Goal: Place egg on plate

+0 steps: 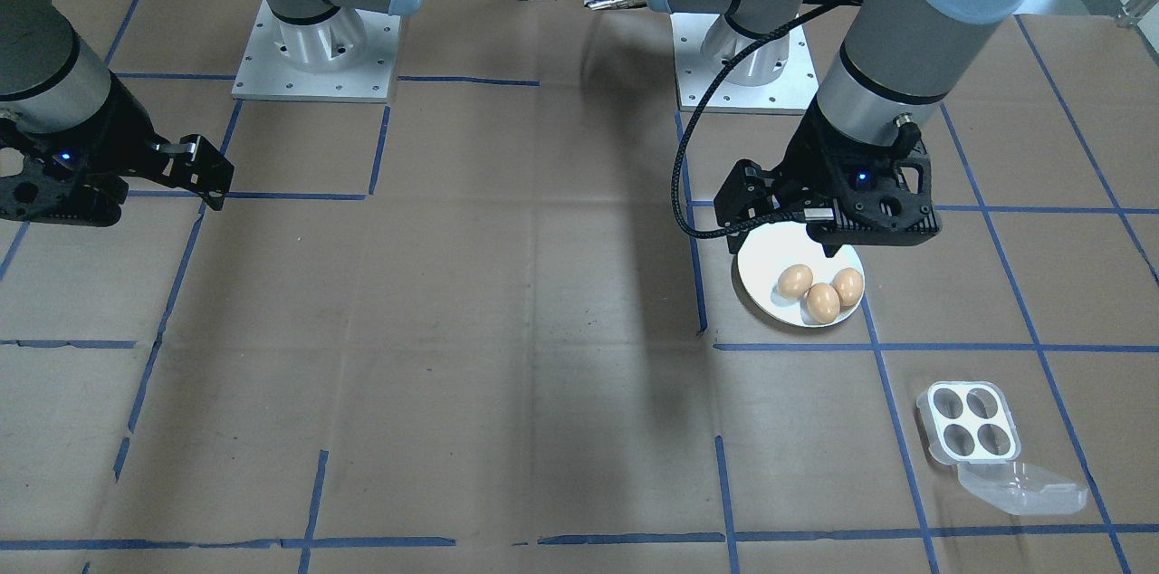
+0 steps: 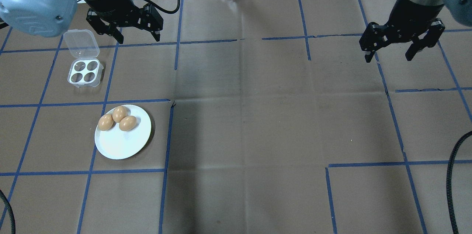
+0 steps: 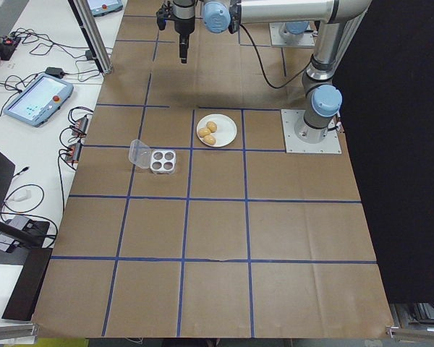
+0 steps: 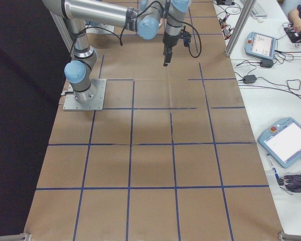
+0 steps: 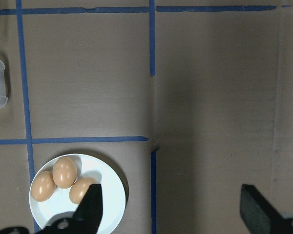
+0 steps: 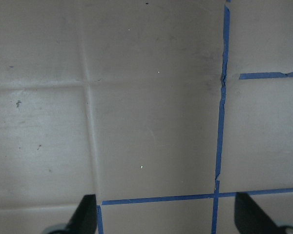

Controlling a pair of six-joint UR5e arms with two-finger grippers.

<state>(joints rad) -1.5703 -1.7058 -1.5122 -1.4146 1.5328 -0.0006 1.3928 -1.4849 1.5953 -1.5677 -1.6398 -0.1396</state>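
Note:
Three brown eggs (image 2: 119, 114) lie close together on the far side of the round white plate (image 2: 121, 145), on the table's left half. The left wrist view shows the same eggs (image 5: 65, 172) on the plate (image 5: 110, 195) at its bottom left. My left gripper (image 2: 139, 36) hangs open and holds nothing, up above the table beyond the plate. In its own camera the left gripper (image 5: 171, 200) has its jaws wide apart. My right gripper (image 2: 389, 57) is open and holds nothing over bare paper at the far right.
A small clear four-hole egg box (image 2: 84, 71) sits with its lid open and its holes bare, beyond the plate. Brown paper with blue tape lines (image 2: 236, 40) covers the table. Tablets and cables (image 3: 32, 97) lie on the side bench.

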